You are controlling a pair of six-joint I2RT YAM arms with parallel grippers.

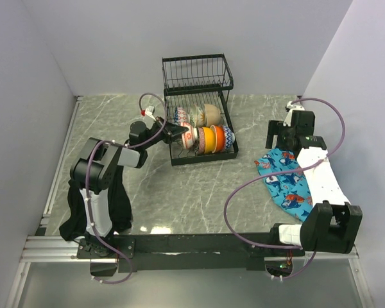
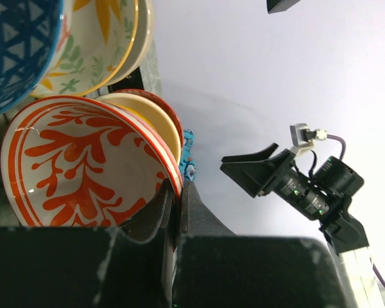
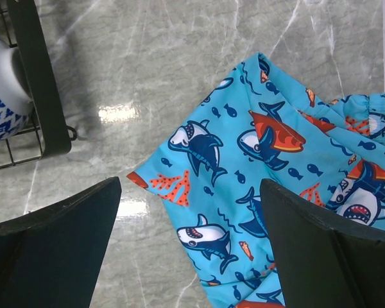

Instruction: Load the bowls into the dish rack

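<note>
The black wire dish rack (image 1: 199,109) stands at the back centre. Several bowls stand on edge in its lower tray: a red-patterned bowl (image 1: 188,138), orange bowls (image 1: 209,139), a blue-patterned bowl (image 1: 227,136), beige ones behind (image 1: 210,115). My left gripper (image 1: 179,133) is at the rack's left side, shut on the rim of the red-patterned bowl (image 2: 83,173); its fingers (image 2: 196,212) pinch the rim. Other bowls (image 2: 96,38) stand behind it. My right gripper (image 3: 189,244) is open and empty above the shark-print cloth (image 3: 276,173).
The blue shark-print cloth (image 1: 287,183) lies on the marble table to the right of the rack. The rack's corner and a blue-white bowl (image 3: 3,96) show at the left of the right wrist view. Walls close in on three sides.
</note>
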